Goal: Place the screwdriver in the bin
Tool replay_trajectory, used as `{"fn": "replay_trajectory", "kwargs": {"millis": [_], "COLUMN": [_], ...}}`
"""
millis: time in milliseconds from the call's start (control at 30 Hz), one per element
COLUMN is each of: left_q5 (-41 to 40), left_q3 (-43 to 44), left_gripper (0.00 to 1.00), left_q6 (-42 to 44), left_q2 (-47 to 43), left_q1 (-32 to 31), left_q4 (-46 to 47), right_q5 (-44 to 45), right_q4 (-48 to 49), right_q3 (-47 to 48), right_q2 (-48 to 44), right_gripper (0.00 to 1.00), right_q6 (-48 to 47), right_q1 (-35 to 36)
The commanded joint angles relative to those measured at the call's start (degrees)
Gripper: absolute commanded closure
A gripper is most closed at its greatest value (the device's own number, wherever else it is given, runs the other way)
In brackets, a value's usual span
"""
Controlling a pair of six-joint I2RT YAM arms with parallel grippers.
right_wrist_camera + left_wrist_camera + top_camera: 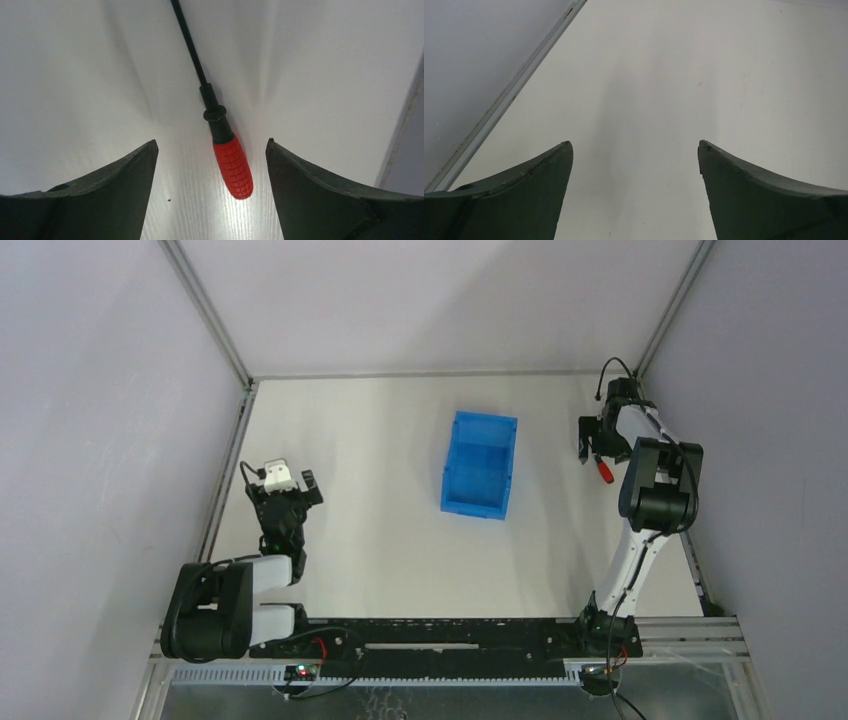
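Hovering low over the screwdriver (214,117), the right claw (211,141) is spread wide, one finger on each side of the red handle (232,167) and neither touching it as far as the wrist view shows. The handle sits somewhat nearer the finger on the right of that view. The screwdriver lies flat on the white bench (380,560) near its far right edge, close to the side wall. Its thin black shaft points away from the claw and runs out of the wrist picture at the top. The blue bin (474,506) stands upright about mid-bench, well apart from the tool and to its left in the overhead view, and nothing can be seen inside it. The left claw (635,143) is also released and grasps nothing, with only bare bench between its fingers, and the left arm is folded back on its own side, far from both bin and tool. By my reading the task is barely begun: the approach and alignment look done, but the tool is not gripped, not lifted and not carried. What remains is to clench on the handle, raise it, move it across to the bin and let it go inside.
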Motion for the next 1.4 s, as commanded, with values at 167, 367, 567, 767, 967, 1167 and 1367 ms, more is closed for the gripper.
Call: {"fn": "replay_trajectory", "kwargs": {"millis": [167,367,567,767,967,1167,1367], "left_q5": [0.6,0.6,0.6,0.6,0.6,0.6,0.6], "left_q3": [2.0,2.0,2.0,2.0,2.0,2.0,2.0], "left_gripper": [0.00,0.00,0.00,0.00,0.00,0.00,0.00], "left_q6": [0.6,0.6,0.6,0.6,0.6,0.6,0.6], "left_q2": [-0.4,-0.4,-0.4,-0.4,-0.4,-0.4,-0.4], "left_q1": [0.4,0.4,0.4,0.4,0.4,0.4,0.4], "left_q4": [3.9,3.9,3.9,3.8,3.9,3.9,3.8], "right_q5": [0.9,-1.1,-0.4,-2.3,-12.1,-30.2,-26.8], "right_q4": [-1.5,-2.4,-6.8,-18.5,-24.1,-14.7,-7.1], "right_q3": [0.6,0.8,3.1,10.1,13.8,8.6,6.3], "right_q2": [5.8,2.0,-6.7,-14.2,-22.1,-30.8,-32.2], "right_gripper": [0.56,0.99,1.00,1.00,1.00,0.98,0.98], "right_q6": [-2.3,-2.0,3.0,9.3,17.5,28.7,33.4], "right_q1": [-2.5,-2.5,-2.1,-2.2,-0.4,5.1,18.8]}}
